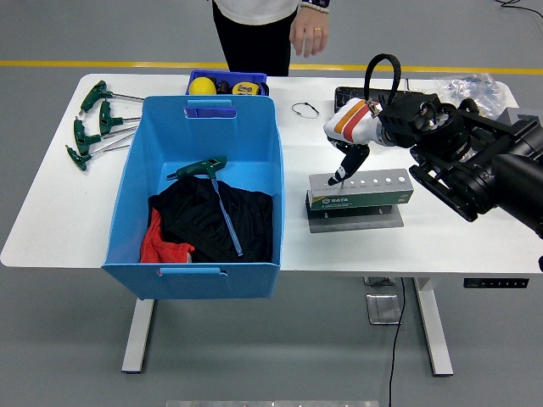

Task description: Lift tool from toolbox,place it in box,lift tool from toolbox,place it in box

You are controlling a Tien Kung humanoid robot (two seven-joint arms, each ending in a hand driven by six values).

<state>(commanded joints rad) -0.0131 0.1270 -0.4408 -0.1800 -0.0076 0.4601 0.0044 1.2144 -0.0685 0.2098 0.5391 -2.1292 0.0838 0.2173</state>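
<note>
Hovering over toolbox (361,197), right hand (349,153) fingers curled (grip on tool unclear); blue box (204,191) left.

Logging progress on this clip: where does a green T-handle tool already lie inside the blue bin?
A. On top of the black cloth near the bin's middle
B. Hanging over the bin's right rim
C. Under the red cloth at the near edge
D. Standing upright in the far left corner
A: the green T-handle tool rests across the black cloth in the blue bin, its shaft running toward the near side.
</note>
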